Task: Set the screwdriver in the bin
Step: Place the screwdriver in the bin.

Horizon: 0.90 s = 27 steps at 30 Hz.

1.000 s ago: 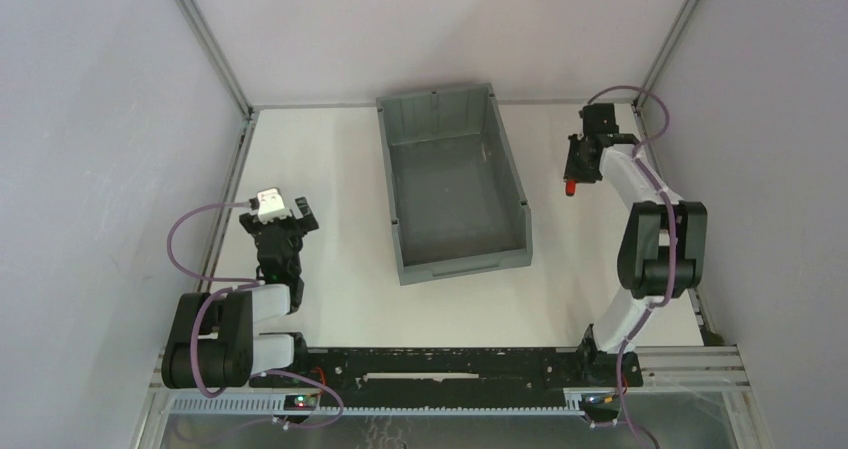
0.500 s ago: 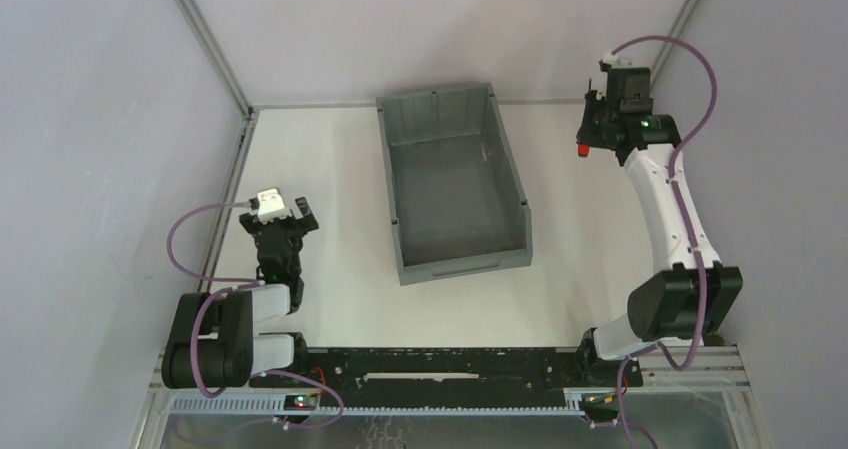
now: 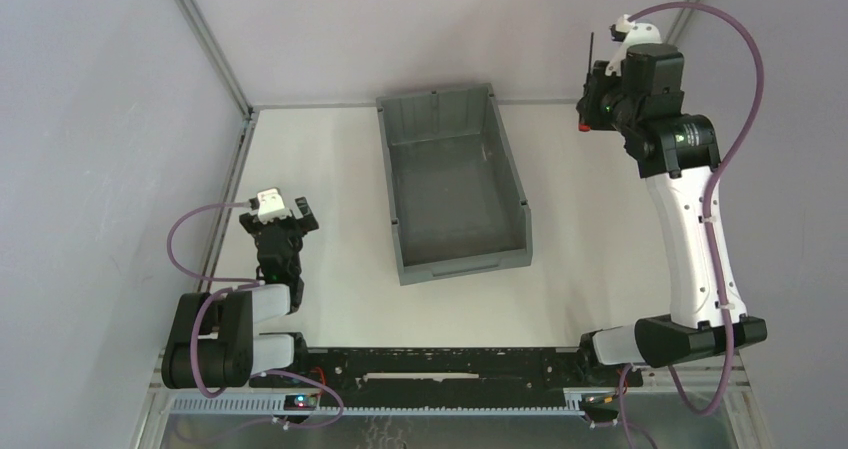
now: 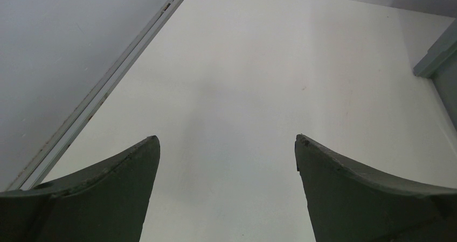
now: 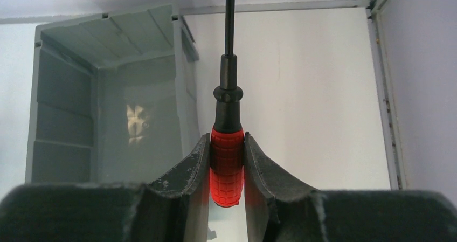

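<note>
- My right tool (image 5: 226, 140) is pressed tight on the screwdriver (image 5: 226, 169), pinching the stubby red handle from both sides. The black shaft is free.
- The screwdriver is in the air in my grip, above the counter (image 5: 312, 91). It is to the right of the bin (image 5: 186, 107), near the bin's far right corner and not over its opening.
- Opening here would, I judge, drop it onto the counter beside the bin, so I must first carry it left across the right wall.
- The pads meet only a rounded handle, so a quick swing could let the screwdriver pivot or slide out before I get there.
- The shaft reaches well ahead of my fingers. If I cross too low or tilt down early, the tip could strike the bin's wall and lever the handle loose.
- A release from high up might let it bounce on the hard bin floor, so a lower drop seems safer.
- Its long axis lies in line with my fingers: butt toward my palm, tip straight ahead and out past the top edge of the wrist view. In the top view the shaft points toward the far wall.
- My left tool (image 4: 226, 140) is spread with nothing between its fingers, over bare counter well left of the bin.
</note>
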{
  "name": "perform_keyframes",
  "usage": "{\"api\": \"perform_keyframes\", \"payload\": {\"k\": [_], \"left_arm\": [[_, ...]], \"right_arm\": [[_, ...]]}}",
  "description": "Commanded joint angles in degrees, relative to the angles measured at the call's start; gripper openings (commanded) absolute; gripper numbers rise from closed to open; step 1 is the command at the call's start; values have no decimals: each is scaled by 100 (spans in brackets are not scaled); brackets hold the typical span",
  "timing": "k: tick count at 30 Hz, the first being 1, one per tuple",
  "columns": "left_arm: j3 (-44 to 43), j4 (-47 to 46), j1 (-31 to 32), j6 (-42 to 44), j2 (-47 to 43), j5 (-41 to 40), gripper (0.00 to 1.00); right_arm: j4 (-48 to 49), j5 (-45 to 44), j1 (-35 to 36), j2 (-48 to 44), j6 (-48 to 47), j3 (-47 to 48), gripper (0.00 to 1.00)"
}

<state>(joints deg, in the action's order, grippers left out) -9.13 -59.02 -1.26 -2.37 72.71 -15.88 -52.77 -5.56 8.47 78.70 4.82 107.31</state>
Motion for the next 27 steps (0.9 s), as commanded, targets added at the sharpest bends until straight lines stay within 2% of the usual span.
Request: {"api": "perform_keyframes", "payload": {"k": [1, 16, 22, 27], "left_arm": [[-197, -153, -24, 108, -46, 15, 100], [-198, -148, -24, 105, -46, 15, 100], [-188, -153, -24, 106, -53, 14, 100], [-195, -153, -22, 109, -47, 15, 100]], "right_arm": [[-88, -69, 398, 78, 129, 152, 20], [435, -332, 2158, 1070, 586, 572, 18], [483, -411, 2464, 1569, 671, 881, 18], [733, -402, 2521, 1741, 720, 650, 19]]}}
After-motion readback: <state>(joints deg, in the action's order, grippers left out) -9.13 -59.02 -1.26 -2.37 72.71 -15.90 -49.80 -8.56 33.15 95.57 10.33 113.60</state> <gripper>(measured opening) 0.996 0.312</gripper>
